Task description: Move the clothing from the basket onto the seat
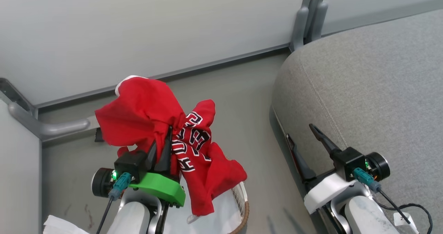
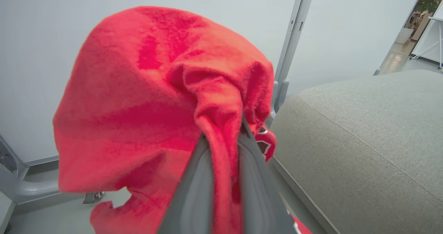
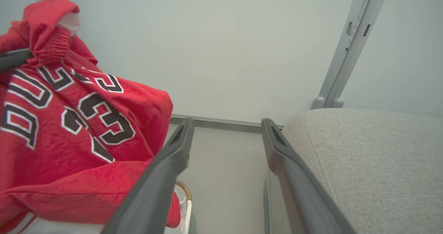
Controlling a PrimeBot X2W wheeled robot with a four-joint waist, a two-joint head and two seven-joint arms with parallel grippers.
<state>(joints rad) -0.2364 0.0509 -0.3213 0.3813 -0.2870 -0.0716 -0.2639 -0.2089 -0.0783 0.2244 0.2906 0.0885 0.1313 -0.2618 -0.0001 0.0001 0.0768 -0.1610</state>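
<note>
Left pincer [image 1: 163, 137] clamps bunched red BULLS 23 sports garment [image 1: 145, 109], held high to clear white perforated plastic basket [image 1: 244, 206] | right pincer [image 1: 299, 132] wide, empty, beside grey fabric sofa seat [image 1: 373, 88]

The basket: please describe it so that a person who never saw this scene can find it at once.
Start at the big grey seat on the robot's right and cross the floor leftward. There, under the red clothing hanging from the left gripper, stands the basket. Its brown woven rim and white perforated wall set it apart.
</note>
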